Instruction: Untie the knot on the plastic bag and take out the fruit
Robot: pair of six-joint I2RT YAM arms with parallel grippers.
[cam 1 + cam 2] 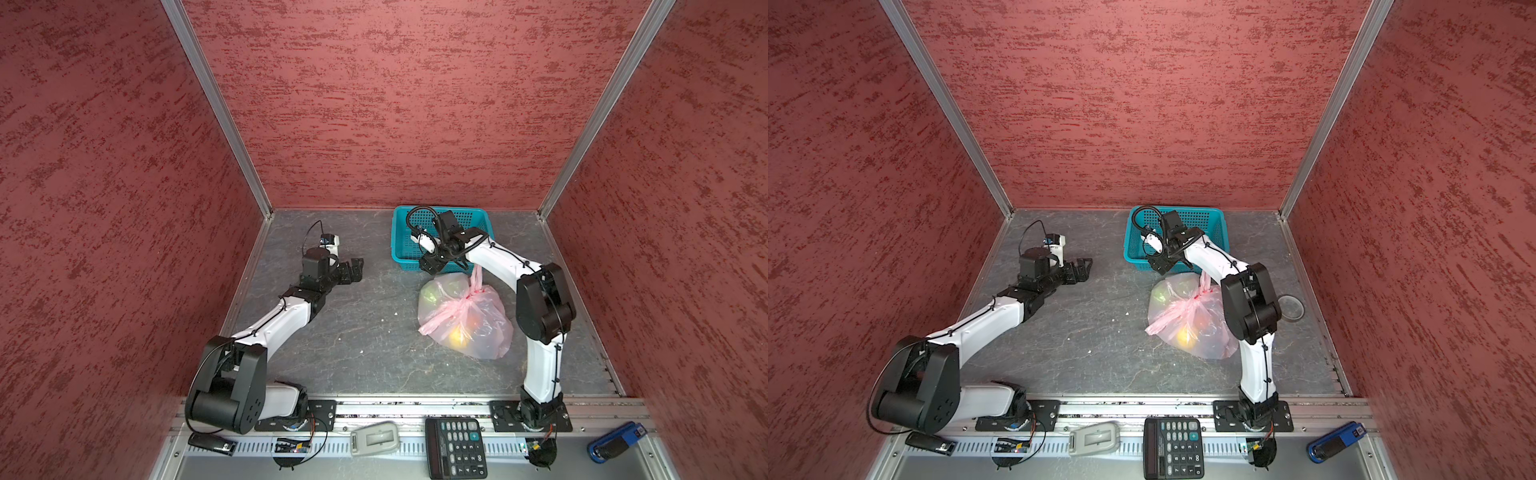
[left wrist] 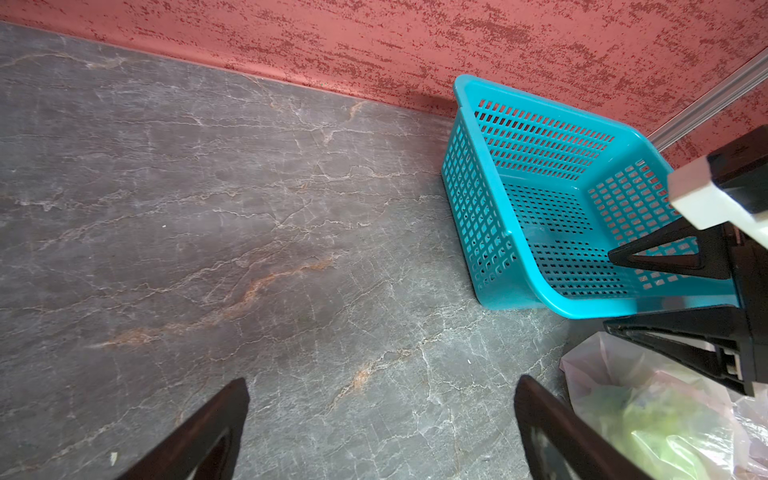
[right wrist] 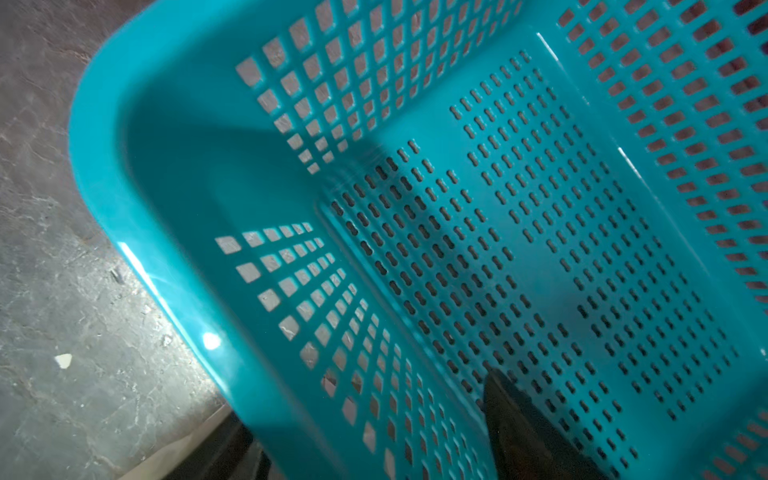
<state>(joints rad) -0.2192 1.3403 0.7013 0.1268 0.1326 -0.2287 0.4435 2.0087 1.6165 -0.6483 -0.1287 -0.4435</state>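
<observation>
Two arms of one build: left arm (image 1: 286,320) at frame left, right arm (image 1: 498,257) at frame right in both top views. Long links are smooth white shells; joints are bulky, rounded, matte-black housings. A thin black wire runs along each white link, cinched with black ties. Ribbed black cable (image 1: 422,207) arcs off the right wrist. left gripper (image 1: 357,270) and right gripper (image 2: 607,291) are black, with tapered, hollowed triangular fingers. Small white wrist camera (image 1: 333,245). Black base plates (image 1: 500,415) carry silver screws

fruit (image 1: 458,335) blurred through plastic bag (image 1: 490,345), knot (image 1: 468,300) detail too small
</observation>
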